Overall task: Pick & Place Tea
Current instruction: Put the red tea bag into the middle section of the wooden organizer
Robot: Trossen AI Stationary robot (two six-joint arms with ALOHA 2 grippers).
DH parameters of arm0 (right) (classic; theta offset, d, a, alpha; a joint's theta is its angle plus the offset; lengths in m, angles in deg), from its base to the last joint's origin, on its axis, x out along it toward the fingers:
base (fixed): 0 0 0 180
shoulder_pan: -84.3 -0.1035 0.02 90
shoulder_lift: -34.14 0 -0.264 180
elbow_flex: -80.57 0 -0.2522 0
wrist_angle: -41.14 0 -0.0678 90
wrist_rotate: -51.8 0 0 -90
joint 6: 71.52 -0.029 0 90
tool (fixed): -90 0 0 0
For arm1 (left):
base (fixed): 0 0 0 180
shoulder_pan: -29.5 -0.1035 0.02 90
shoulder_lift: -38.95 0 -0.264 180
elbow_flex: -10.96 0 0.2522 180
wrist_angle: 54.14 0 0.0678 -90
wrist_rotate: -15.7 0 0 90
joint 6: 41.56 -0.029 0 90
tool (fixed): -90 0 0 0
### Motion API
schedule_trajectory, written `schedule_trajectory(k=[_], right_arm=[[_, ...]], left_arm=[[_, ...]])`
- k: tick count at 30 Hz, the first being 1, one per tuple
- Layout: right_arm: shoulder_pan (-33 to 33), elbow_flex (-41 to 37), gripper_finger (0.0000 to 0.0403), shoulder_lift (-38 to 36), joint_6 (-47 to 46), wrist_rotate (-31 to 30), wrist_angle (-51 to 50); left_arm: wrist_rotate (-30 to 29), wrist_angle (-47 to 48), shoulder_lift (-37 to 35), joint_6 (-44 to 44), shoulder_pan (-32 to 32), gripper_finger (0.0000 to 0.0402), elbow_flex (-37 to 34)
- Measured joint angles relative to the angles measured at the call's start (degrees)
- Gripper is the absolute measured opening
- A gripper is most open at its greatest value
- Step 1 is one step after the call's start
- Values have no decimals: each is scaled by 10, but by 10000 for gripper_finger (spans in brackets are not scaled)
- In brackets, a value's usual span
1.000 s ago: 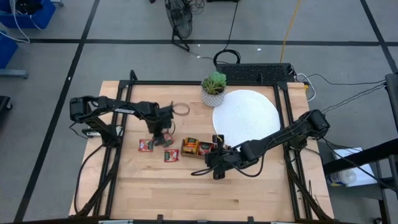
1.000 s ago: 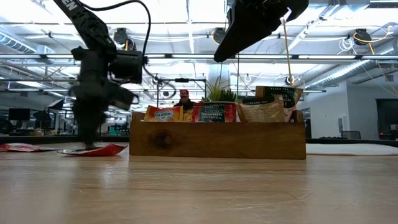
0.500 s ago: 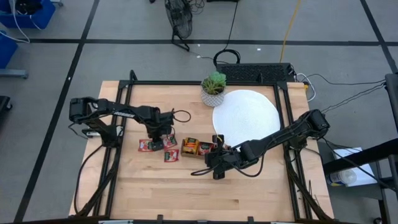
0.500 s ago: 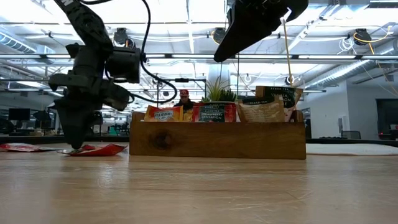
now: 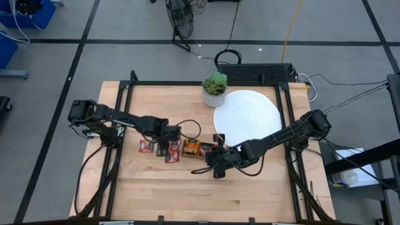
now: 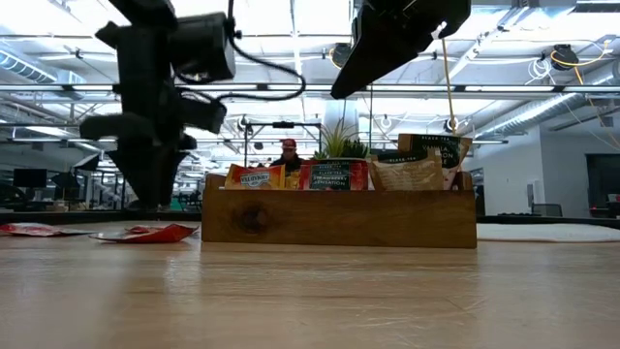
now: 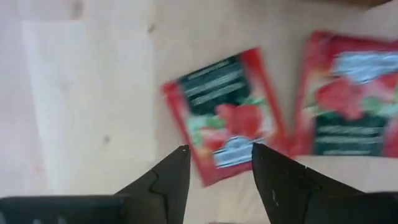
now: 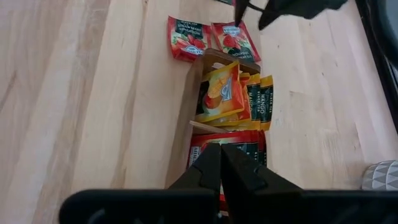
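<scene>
My left pincer (image 5: 164, 149) hangs with its fingers spread and nothing between them, just above two flat red square tea sachets (image 7: 225, 114) lying on the pale wooden desk (image 5: 156, 187). They sit left of the brown wooden three-compartment tray (image 6: 339, 219), a third red one (image 5: 147, 145) a little further left. To do this step well, I judge I should centre the gap over one sachet's near edge, come straight down, press lightly into the desk and close, so the thin packet buckles up into my grip instead of sliding; the neighbouring sachet (image 7: 351, 99) touches or overlaps it, so I must keep clear of that one.

My right pincer (image 8: 220, 163) is pressed together, empty, hovering over the tray's near side.

My left and right wrist views both show the sachets' print and how close they lie. The low view alone shows the tray's packets standing upright and my left fingers lifted off the desk. Furthest off, the high view best shows the bare white round disc (image 5: 247, 115) and the small potted green plant (image 5: 215, 87) at the far side
</scene>
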Motion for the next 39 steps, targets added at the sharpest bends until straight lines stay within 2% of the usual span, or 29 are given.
schedule_trajectory(k=[7, 12, 18, 22, 24, 27, 33, 37, 39], right_arm=[[0, 0, 0, 0, 0, 0, 0], [0, 0, 0, 0, 0, 1, -1], [0, 0, 0, 0, 0, 1, -1], [0, 0, 0, 0, 0, 1, -2], [0, 0, 0, 0, 0, 1, -2], [0, 0, 0, 0, 0, 1, -3], [0, 0, 0, 0, -3, 1, -4], [0, 0, 0, 0, -4, 1, -4], [2, 0, 0, 0, 1, 1, -3]], left_arm=[[-9, -29, 21, 32, 8, 180, 0], [18, -31, 64, 69, -12, 215, 2], [35, -37, 112, 62, -25, 257, 6], [47, -46, 119, 24, -37, 258, 7], [59, -48, 119, 12, -43, 242, 7], [72, -49, 118, -17, -48, 191, 7], [79, -59, 118, -49, -48, 30, 6], [69, -52, 116, -50, -45, 15, 10], [14, -20, 104, -39, -32, 8, 13]])
